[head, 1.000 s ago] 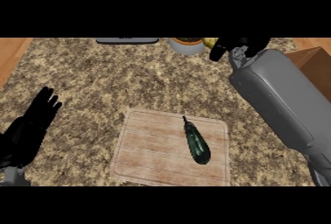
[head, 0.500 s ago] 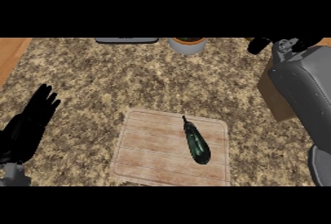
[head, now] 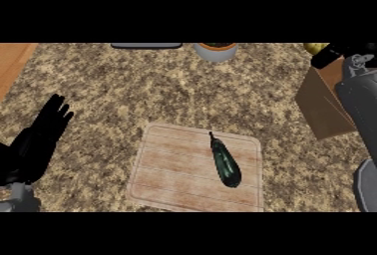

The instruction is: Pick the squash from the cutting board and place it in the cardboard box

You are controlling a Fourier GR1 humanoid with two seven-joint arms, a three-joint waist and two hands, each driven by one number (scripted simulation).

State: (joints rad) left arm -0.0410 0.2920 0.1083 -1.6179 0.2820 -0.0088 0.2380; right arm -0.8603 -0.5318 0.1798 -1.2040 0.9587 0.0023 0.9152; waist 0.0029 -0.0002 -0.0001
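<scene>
A dark green, elongated squash (head: 225, 162) lies on the right half of the pale wooden cutting board (head: 173, 172), its thin stem pointing away from me. The brown cardboard box (head: 322, 107) stands at the counter's right edge, partly behind my grey right forearm (head: 361, 99). My right hand (head: 330, 54) shows only as a black shape at the top right, above the box's far corner and far from the squash. My left hand (head: 38, 142) rests open at the left edge, fingers up, holding nothing.
A grey bowl (head: 216, 51) with something brown inside sits at the counter's far edge. A flat dark grey object (head: 147, 46) lies to its left. A yellow item (head: 315, 48) peeks out beside my right hand. A wooden surface (head: 13, 62) borders the far left.
My right arm has swung to the right, from near the grey bowl to over the cardboard box. The squash, the board and my left hand have not moved.
</scene>
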